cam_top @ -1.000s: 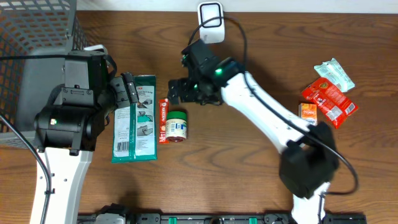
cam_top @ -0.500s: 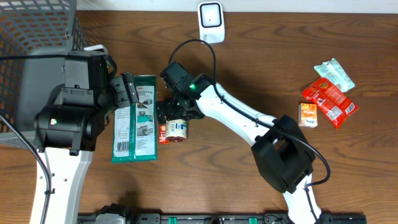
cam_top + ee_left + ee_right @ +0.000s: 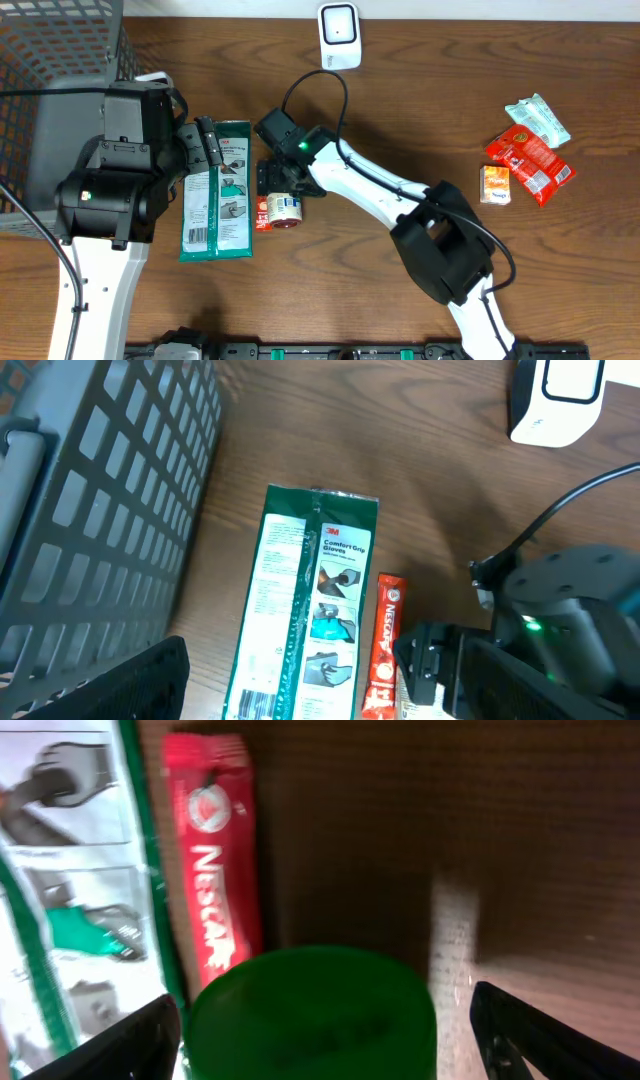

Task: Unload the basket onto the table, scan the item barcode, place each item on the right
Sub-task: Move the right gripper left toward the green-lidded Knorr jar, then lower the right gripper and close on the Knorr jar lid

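Straddling the green lid [image 3: 312,1020] of a small jar [image 3: 286,209] with the right gripper [image 3: 325,1005], its fingers [image 3: 120,1045] spread wide, one on each side, nothing pinched between them. Resting left of the middle of the table [image 3: 400,90], white label facing up toward the overhead camera. Lying just left of the jar, close against it, a red coffee stick [image 3: 215,890], long side running near to far. Lying further left, just beside the stick, a flat green glove packet [image 3: 310,610]. Hanging over that packet's far left corner, the left gripper [image 3: 206,146], spread open and holding nothing, both dark fingers [image 3: 130,680] showing in its own camera. Standing at the far edge, well apart from the jar, a white scanner [image 3: 339,36]. Filling the far left corner, a grey wire basket [image 3: 60,40]. Grouped at the right, well apart from everything else: a small orange box [image 3: 495,184], a red packet [image 3: 530,160] and a pale green packet [image 3: 537,118].
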